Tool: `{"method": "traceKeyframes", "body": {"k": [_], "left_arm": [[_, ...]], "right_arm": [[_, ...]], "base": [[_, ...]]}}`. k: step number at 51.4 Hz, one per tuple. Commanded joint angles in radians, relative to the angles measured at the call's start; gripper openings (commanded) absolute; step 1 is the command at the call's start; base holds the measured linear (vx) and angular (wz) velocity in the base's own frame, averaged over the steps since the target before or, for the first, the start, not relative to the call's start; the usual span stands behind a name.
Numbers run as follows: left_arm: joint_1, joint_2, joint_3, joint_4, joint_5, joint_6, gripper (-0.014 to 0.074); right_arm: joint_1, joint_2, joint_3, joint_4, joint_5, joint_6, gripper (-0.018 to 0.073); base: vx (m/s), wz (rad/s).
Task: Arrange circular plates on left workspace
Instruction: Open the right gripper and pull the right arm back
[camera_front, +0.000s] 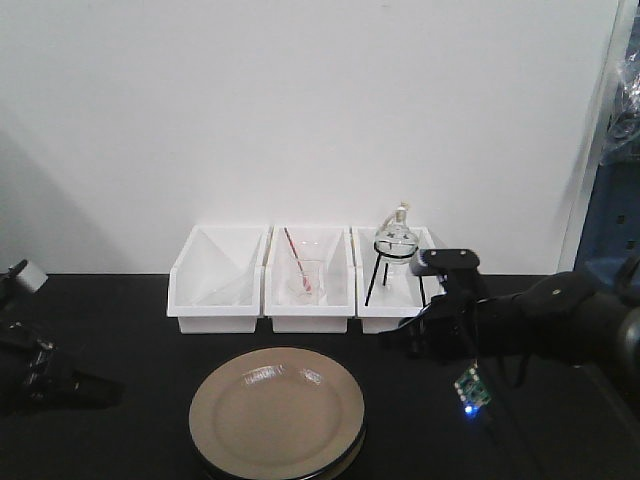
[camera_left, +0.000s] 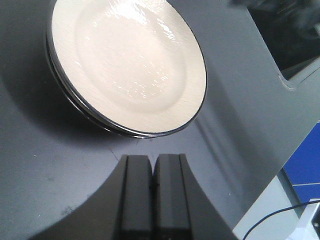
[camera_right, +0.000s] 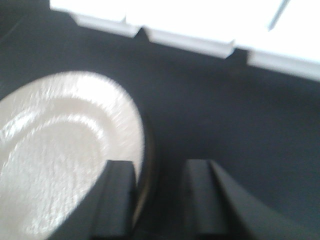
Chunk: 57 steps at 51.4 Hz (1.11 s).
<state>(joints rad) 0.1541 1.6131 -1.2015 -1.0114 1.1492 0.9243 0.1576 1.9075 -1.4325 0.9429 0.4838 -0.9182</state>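
Glossy round plates (camera_front: 277, 412) stacked on matte counter (camera_front: 130, 350); left tool (camera_left: 152, 159) clenched, right tool (camera_right: 160, 167) released.

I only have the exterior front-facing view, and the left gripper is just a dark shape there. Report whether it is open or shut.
Observer: In the left wrist view the left gripper is shut, with nothing between its fingers.
Operator: Describe the plates from that camera.
Observer: The circular plates are stacked: two dark rims show, one under the other.
Operator: Now check the right gripper.
Observer: The right wrist view is blurred, but the right gripper is open. One finger appears over the stack's edge and the other over bare countertop. I cannot tell whether it touches the stack.
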Motion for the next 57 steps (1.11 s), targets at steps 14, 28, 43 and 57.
{"method": "traceKeyframes", "body": {"k": [14,28,43,57], "left_arm": [[-0.002,-0.057,-0.025,0.058,-0.034,-0.004,-0.0001],[-0.002,-0.224,-0.025,0.102,-0.156,0.041,-0.0001],[-0.002,-0.562,0.305,0.015,-0.440,0.244,-0.0001],[-0.002,-0.825,0.697,-0.153,-0.659,0.345,-0.0001]], "right_arm": [[-0.189,-0.369,-0.015,-0.434,0.139,0.344,-0.0004],[-0.197,-0.771,0.359,-0.468,-0.184,0.349,-0.0004],[-0.197,-1.143,0.839,-0.439,-0.473,0.345,-0.0004],[-0.197,-1.214,0.937,-0.439,-0.489,0.341,-0.0004]], "base": [[0.00,0.00],[0.00,0.00],[0.00,0.00],[0.00,0.00]]}}
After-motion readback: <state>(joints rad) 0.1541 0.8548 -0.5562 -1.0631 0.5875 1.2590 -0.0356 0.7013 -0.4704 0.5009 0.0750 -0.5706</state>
